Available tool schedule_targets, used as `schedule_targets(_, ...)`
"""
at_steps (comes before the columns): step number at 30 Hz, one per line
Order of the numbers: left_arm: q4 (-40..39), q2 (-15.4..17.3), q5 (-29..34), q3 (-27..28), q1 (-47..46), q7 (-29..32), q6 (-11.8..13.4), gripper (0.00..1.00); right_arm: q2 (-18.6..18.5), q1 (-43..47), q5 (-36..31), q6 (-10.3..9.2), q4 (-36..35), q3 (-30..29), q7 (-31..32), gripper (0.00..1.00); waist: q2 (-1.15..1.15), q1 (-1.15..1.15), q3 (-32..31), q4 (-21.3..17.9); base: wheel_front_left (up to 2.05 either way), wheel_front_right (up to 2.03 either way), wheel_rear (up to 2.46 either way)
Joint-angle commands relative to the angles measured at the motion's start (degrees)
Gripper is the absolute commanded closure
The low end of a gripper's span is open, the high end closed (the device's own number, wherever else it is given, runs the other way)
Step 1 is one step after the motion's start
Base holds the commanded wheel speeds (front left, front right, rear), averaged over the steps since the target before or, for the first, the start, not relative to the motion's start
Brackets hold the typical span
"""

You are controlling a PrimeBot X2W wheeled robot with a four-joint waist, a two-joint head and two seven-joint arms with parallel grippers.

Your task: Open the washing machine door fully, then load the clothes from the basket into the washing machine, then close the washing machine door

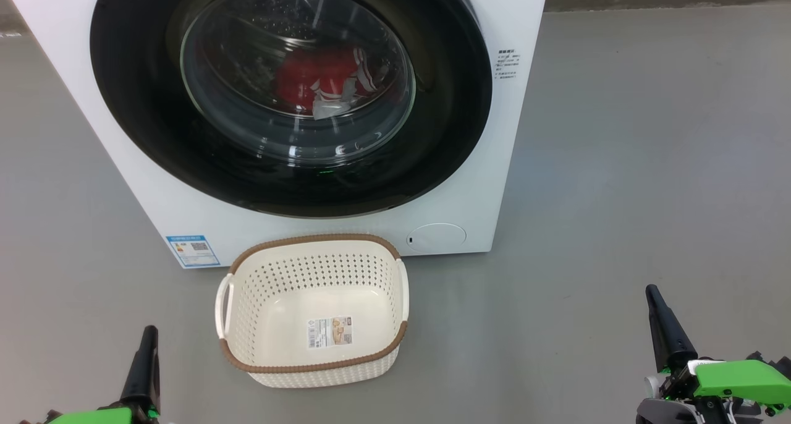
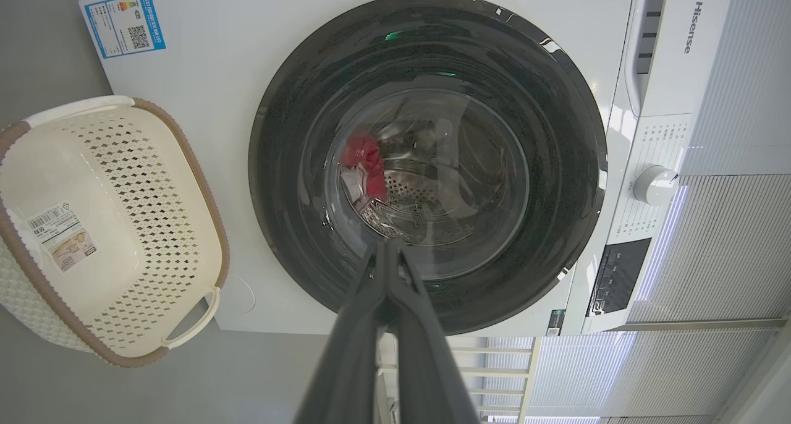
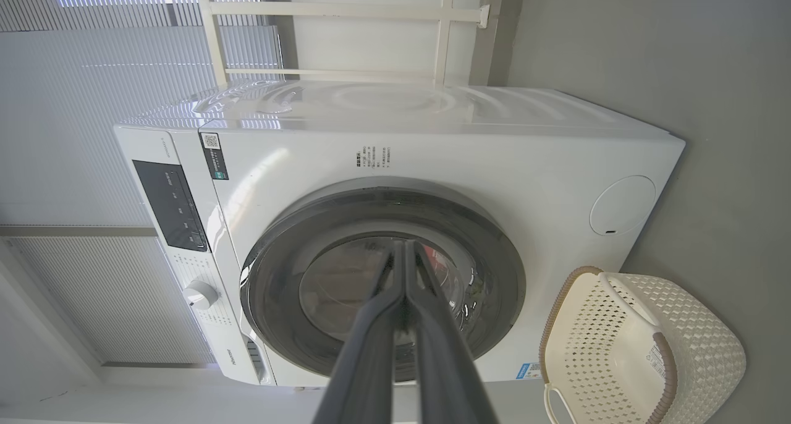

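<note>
The white washing machine (image 1: 74,72) stands ahead with its round black door (image 1: 142,121) shut flush against the front. Through the glass bowl window I see the red and white clothes (image 1: 321,81) lying in the steel drum; the left wrist view also shows the clothes (image 2: 364,164) behind the door (image 2: 556,164). The cream basket (image 1: 312,362) sits on the floor just before the machine, holding nothing but its label sticker. My left gripper (image 1: 148,334) is low at the left, shut. My right gripper (image 1: 652,294) is low at the right, shut. Both stay well back from machine and basket.
Grey floor (image 1: 649,164) spreads to the right of the machine. A round white filter cap (image 1: 435,237) and a blue label sticker (image 1: 193,250) mark the machine's lower front. White slatted blinds (image 3: 93,102) hang behind the machine.
</note>
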Motion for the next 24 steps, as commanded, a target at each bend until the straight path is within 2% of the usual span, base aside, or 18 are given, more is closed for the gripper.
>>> schedule_targets(1, -1.06, 0.70, 0.23, 2.01, -2.21, 0.44, -0.19, 1.00, -0.10, -0.57, -0.08, 0.09, -1.72, 1.24, 0.36, 1.00, 0.00, 0.00, 0.00, 0.00, 0.00, 0.00, 0.00)
schedule_targets(24, -1.06, 0.57, 0.38, 2.19, -2.22, 0.59, -0.19, 1.00, -0.04, -0.58, -0.15, 0.09, -1.71, 1.16, 0.42, 1.00, 0.00, 0.00, 0.00, 0.00, 0.00, 0.00, 0.00)
